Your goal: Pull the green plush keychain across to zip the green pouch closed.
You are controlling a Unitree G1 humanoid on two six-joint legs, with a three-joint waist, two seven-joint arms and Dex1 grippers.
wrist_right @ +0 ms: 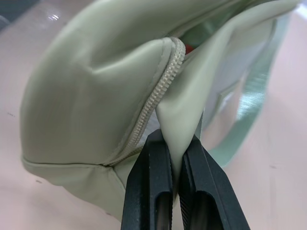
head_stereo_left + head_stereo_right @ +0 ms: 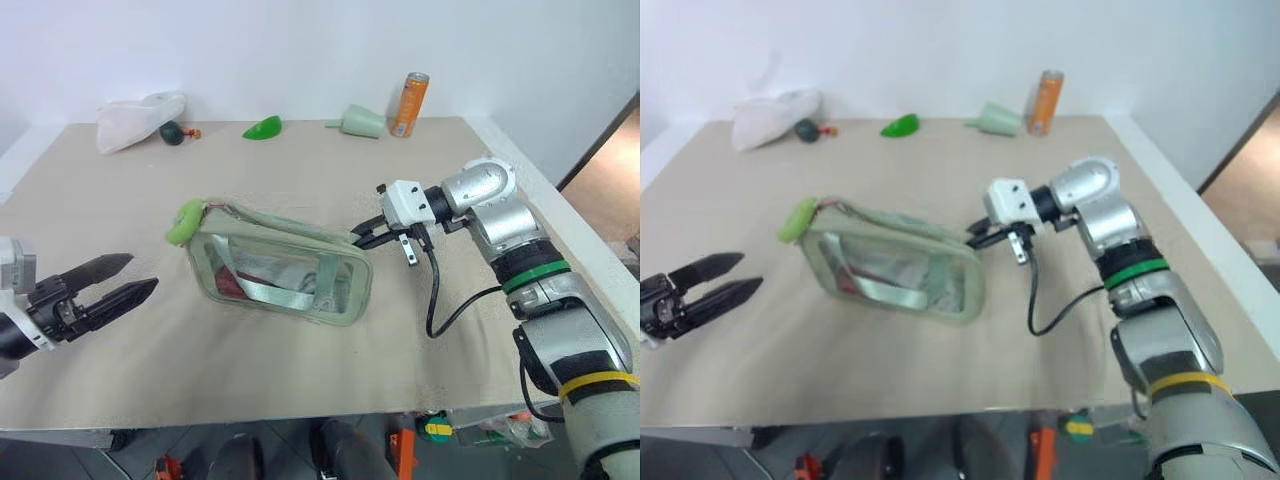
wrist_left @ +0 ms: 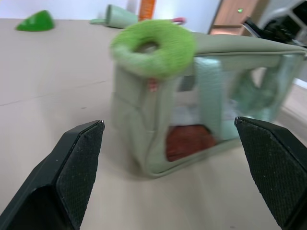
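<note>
So the left gripper (image 2: 125, 280) sits nearest, low at the table's (image 2: 250, 370) left edge, fingers spread wide and aimed level at the green pouch (image 2: 280, 265) without touching it. The pouch stands mid-table, long axis running left-far to right-near, with the green plush keychain (image 2: 185, 220) perched on its left end. The right gripper (image 2: 368, 236) reaches in from the right, angled down, fingers pinching the pouch's right-end fabric by the zipper. Along the far edge: a white bag (image 2: 135, 118), a green leaf piece (image 2: 263, 127), a funnel (image 2: 358, 121), an orange can (image 2: 409, 104)

The red thing (image 2: 232, 283) inside the green pouch (image 2: 285, 270), mid-frame, is blurred beyond telling; the left claw (image 2: 118, 280) is cut off at the left edge.
</note>
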